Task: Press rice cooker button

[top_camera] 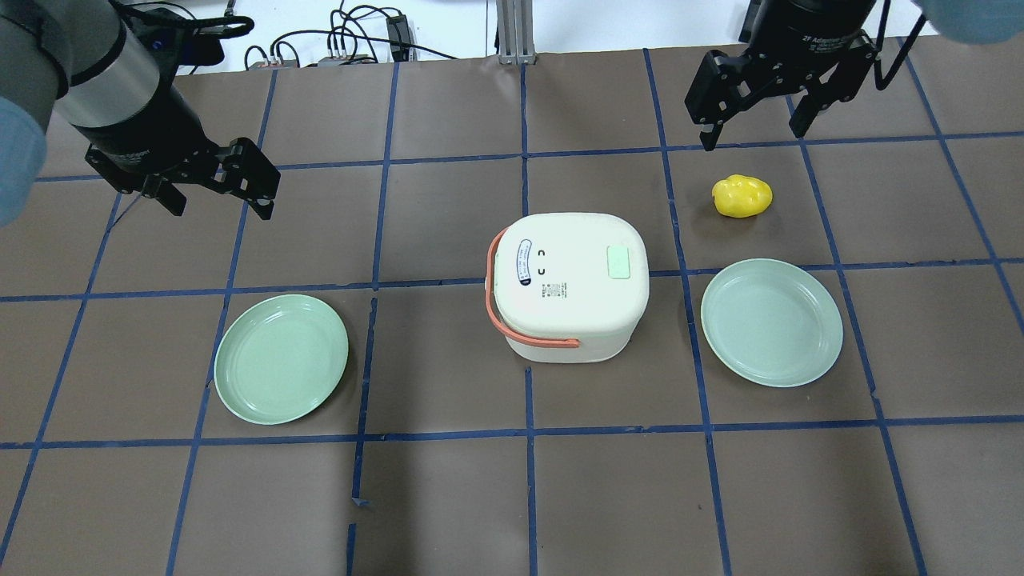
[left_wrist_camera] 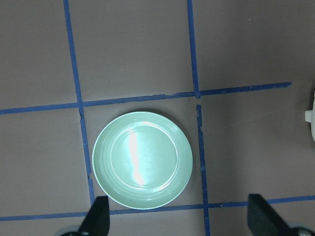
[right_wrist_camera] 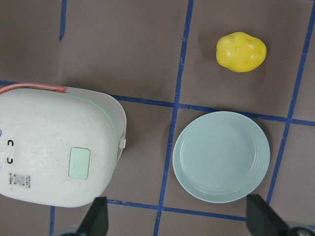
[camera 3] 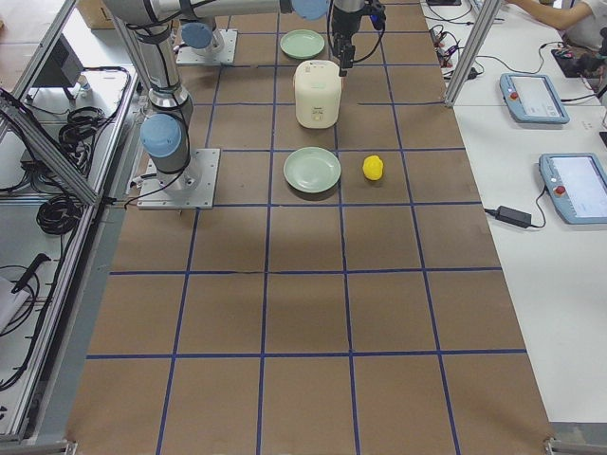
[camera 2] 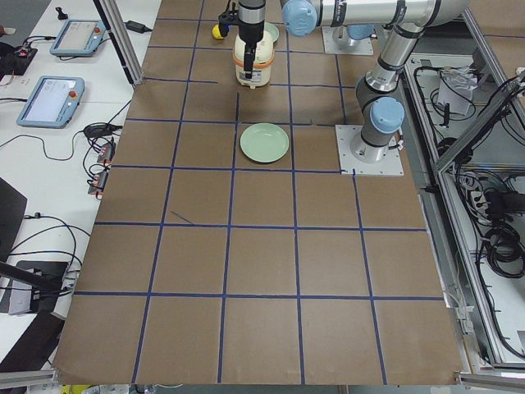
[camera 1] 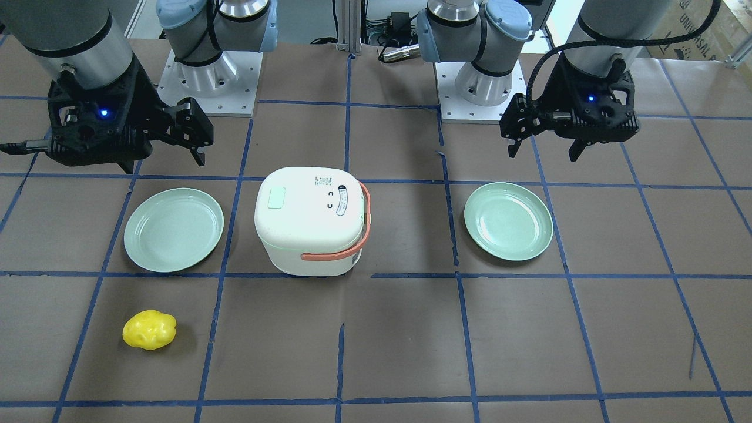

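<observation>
The white rice cooker [camera 1: 308, 220] with an orange handle stands mid-table, also in the overhead view [top_camera: 568, 280]. Its pale green button [camera 1: 276, 197] sits on the lid toward my right side, and shows from overhead [top_camera: 618, 262] and in the right wrist view [right_wrist_camera: 79, 162]. My right gripper [top_camera: 754, 138] is open and empty, hovering high above the table to the right of the cooker; it also shows in the front view [camera 1: 164, 161]. My left gripper [top_camera: 220, 210] is open and empty, hovering above the table well to the left of the cooker; it also shows in the front view [camera 1: 543, 154].
A pale green plate [top_camera: 772, 322] lies right of the cooker and another [top_camera: 282, 358] lies to its left, under my left gripper [left_wrist_camera: 142, 160]. A yellow potato-like object [top_camera: 742, 196] lies beyond the right plate. Blue tape lines grid the brown table.
</observation>
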Tool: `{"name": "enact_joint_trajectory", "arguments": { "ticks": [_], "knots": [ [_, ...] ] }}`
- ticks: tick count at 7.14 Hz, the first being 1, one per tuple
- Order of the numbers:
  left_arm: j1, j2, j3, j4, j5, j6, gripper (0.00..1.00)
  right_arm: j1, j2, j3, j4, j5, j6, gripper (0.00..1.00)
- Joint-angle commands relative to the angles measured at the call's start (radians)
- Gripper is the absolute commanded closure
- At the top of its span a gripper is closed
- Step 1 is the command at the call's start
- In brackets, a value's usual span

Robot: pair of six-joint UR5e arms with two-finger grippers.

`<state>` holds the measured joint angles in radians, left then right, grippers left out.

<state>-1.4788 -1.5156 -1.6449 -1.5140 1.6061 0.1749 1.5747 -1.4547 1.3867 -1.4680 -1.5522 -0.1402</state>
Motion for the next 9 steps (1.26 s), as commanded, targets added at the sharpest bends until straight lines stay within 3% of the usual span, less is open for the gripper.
{"name": "enact_joint_trajectory", "arguments": {
  "ticks": [1, 5, 6, 7, 9],
  "knots": [
    [0.000, 0.000, -0.001, 0.000, 0.000, 0.000, 0.00, -0.001, -0.001, 0.002, 0.000, 0.000, 0.001, 0.00],
    [0.000, 0.000, 0.000, 0.000, 0.000, 0.000, 0.00, 0.002, -0.001, 0.005, -0.002, 0.001, 0.001, 0.02],
    [0.000, 0.000, 0.000, 0.000, 0.000, 0.000, 0.00, 0.002, -0.004, 0.005, 0.000, -0.002, 0.001, 0.23],
    [0.000, 0.000, 0.000, 0.000, 0.000, 0.000, 0.00, 0.004, -0.007, 0.005, 0.002, -0.002, 0.011, 0.30],
    [0.000, 0.000, 0.000, 0.000, 0.000, 0.000, 0.00, 0.007, -0.009, 0.002, 0.046, 0.001, 0.063, 0.32]
  ]
}}
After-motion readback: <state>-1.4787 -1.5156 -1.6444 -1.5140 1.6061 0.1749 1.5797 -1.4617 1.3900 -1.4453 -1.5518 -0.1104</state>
